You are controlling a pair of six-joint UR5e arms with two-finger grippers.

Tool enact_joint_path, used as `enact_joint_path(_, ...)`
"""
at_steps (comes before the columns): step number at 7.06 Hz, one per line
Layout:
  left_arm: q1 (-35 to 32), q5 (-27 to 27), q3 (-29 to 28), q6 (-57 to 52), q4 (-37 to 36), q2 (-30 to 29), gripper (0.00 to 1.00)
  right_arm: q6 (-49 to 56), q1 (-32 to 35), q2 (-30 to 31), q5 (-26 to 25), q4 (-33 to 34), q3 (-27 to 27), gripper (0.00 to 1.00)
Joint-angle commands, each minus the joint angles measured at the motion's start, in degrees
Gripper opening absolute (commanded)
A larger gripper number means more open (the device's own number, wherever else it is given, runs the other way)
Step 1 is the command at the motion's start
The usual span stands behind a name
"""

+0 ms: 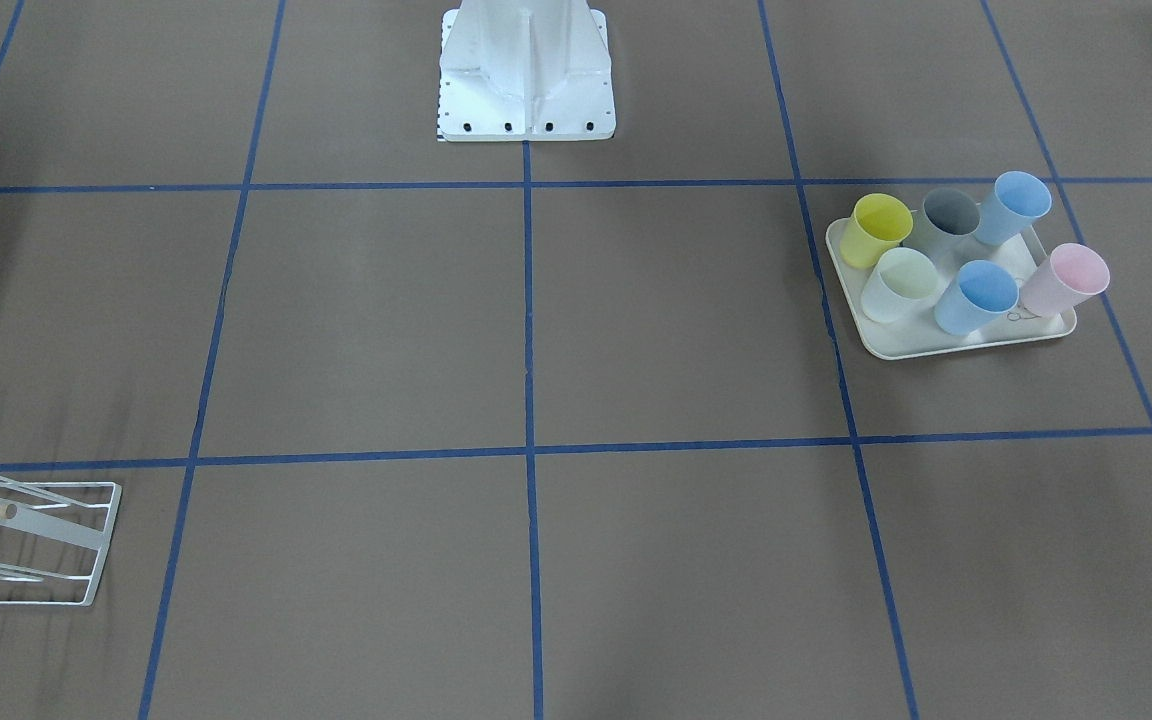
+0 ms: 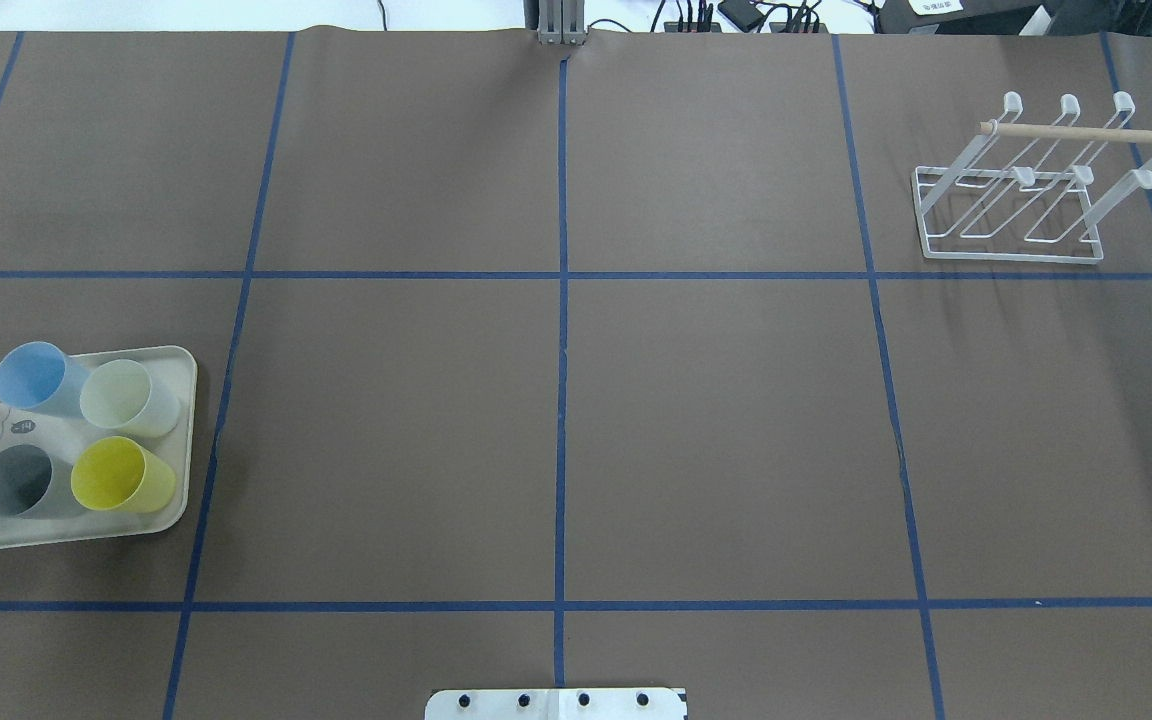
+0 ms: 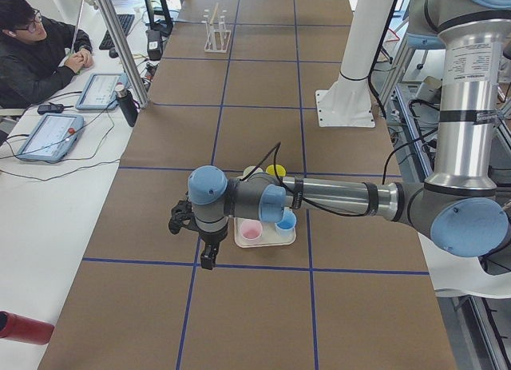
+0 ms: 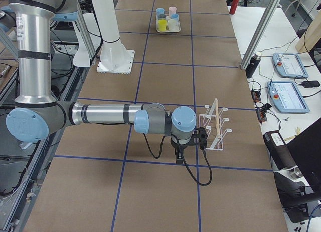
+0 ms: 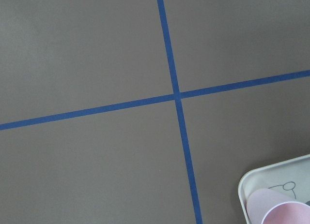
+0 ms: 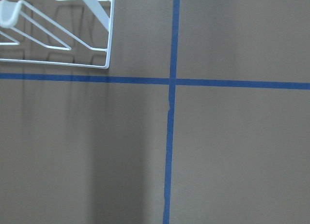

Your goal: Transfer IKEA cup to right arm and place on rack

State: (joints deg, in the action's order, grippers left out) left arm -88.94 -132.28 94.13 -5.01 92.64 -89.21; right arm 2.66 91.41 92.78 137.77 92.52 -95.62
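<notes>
Several pastel cups stand on a cream tray point(image 1: 946, 345), among them a yellow cup point(image 1: 876, 230), a grey cup point(image 1: 946, 220) and a pink cup point(image 1: 1064, 280). The white wire rack point(image 2: 1086, 132) with its wooden dowel stands empty at the opposite end of the table. In the exterior left view my left gripper point(image 3: 206, 254) hangs fingers-down just beside the tray; I cannot tell if it is open or shut. The right arm holds the right gripper point(image 4: 179, 158) pointing down beside the rack point(image 4: 216, 124); its state cannot be told. The wrist views show no fingers, only the pink cup point(image 5: 281, 209) and a rack corner point(image 6: 9, 13).
The white robot pedestal point(image 1: 526, 80) stands at the middle of the robot's table edge. Blue tape lines divide the brown tabletop. A person point(image 3: 32, 50) sits at a side desk with tablets point(image 3: 52, 134). A red cylinder point(image 3: 24, 328) stands on that desk.
</notes>
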Motion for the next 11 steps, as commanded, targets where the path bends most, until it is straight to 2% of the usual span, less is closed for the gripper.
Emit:
enact_joint_path(1, 0.0, 0.0, -0.1, 0.0, 0.0, 0.0, 1.0, 0.0, 0.0, 0.0, 0.0, -0.2, 0.1, 1.0)
enact_joint_path(5, -0.2, -0.3, 1.2, 0.1, 0.1, -1.5, 1.0, 0.0, -0.1, -0.9, 0.7, -0.6, -0.7, 1.0)
enact_joint_path(6, 0.1, -2.6, 3.6, 0.5, 0.0, -4.2, 1.0, 0.0, -0.1, -0.8, 0.9, -1.5, -1.8, 1.0)
enact_joint_path(7, 3.0, -2.9, 3.3, 0.7, 1.0, -4.7, 1.0, 0.0, -0.2, -1.3, 2.1, -1.8, -3.0, 1.0)
enact_joint_path(8, 3.5, -3.0, 3.5, 2.4, 2.4, -4.7, 1.0, 0.0, -0.6, -4.7, 2.2, -1.6, -4.1, 1.0)
enact_joint_path(9, 3.4, -5.9, 3.8, 2.7, 5.7, -3.5, 1.0, 0.0, -2.3, -4.8, 2.2, -2.0, -3.8, 1.0)
enact_joint_path(10, 3.4, -10.0, -2.1, 3.2, 7.5, -1.9, 1.0, -0.2, -3.7, -5.5, 2.3, -2.2, -3.7, 1.0)
enact_joint_path(11, 3.6, -10.1, -2.6, 3.5, 13.6, 2.5, 1.0, -0.2, -3.7, -5.5, 2.5, -2.1, -5.7, 1.0)
